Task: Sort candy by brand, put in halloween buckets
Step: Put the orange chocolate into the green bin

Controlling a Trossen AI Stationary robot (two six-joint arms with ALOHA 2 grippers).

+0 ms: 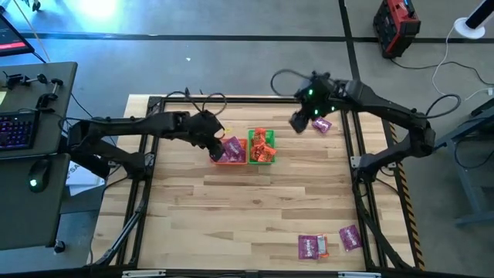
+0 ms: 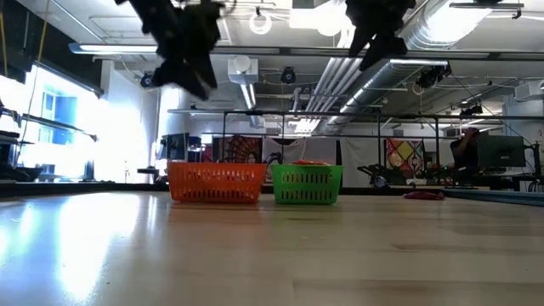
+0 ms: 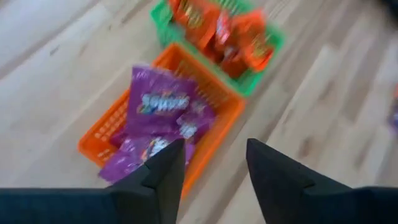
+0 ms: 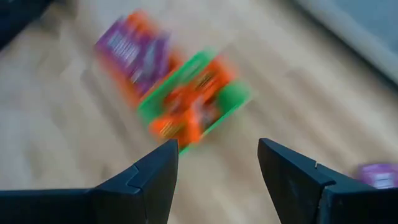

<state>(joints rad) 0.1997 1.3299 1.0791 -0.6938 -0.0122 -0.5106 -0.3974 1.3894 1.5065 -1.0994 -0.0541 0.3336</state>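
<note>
The orange bucket (image 1: pixel 231 152) (image 3: pixel 208 127) holds purple candy packets (image 3: pixel 158 106). Touching its right side, the green bucket (image 1: pixel 262 147) (image 4: pixel 233 99) holds orange-red packets (image 3: pixel 239 37). Both stand on the table toward its far middle. My left gripper (image 1: pixel 217 151) (image 3: pixel 211 146) hangs open and empty over the orange bucket's left edge. My right gripper (image 1: pixel 298 121) (image 4: pixel 217 146) is open and empty, raised to the right of the green bucket. A purple packet (image 1: pixel 322 125) (image 4: pixel 379 174) lies flat on the table beside it.
More packets lie near the table's near right corner: two purple ones (image 1: pixel 310 247) (image 1: pixel 351 236) and an orange-red one (image 1: pixel 323 245). In the low view both grippers (image 2: pixel 191 64) (image 2: pixel 374 42) hang well above the buckets (image 2: pixel 217 183) (image 2: pixel 308 184). Bare wood spans the table's middle (image 1: pixel 231 208).
</note>
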